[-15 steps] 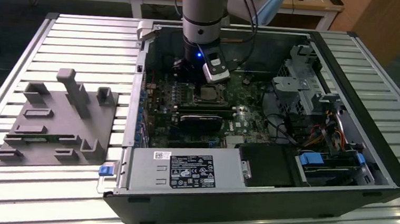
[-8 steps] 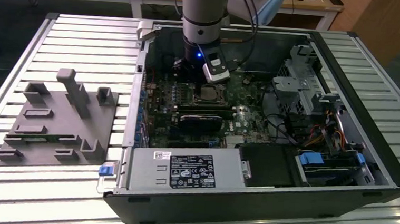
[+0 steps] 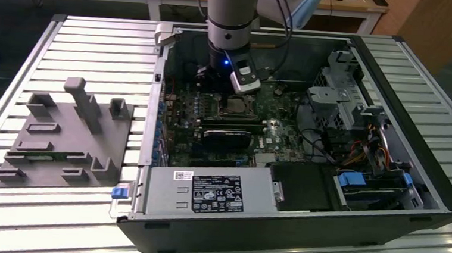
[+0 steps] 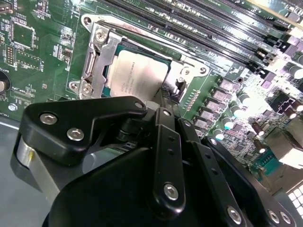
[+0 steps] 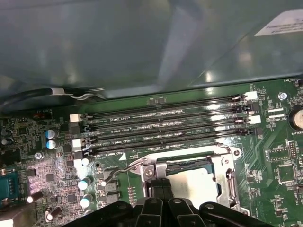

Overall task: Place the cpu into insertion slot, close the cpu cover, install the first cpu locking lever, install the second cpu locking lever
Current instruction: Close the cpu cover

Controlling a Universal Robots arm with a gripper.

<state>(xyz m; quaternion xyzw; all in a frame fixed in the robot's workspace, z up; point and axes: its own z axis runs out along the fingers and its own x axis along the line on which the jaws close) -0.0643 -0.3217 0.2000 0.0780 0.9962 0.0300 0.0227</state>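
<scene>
Slatted metal table [image 3: 96, 40], open computer case [image 3: 282, 235] lying on it. Cpu [image 4: 139, 75] seated flat in insertion slot [image 5: 232, 152] on green circuit board [image 5: 279, 165], silver top showing through window of cpu cover [image 4: 97, 59], cover down over it. Gripper [image 5: 161, 182] right at socket edge by cover's tab, fingers pressed together; whether anything is pinched between them, cannot tell. Thin wire lever [image 5: 124, 169] bowed out from socket corner, just beside tips. Long memory slots [image 5: 165, 125] just beyond socket. Power supply box [image 3: 205, 191] at case's near end. Grey fixture block [image 3: 65, 139] on table at exterior view's left.
</scene>
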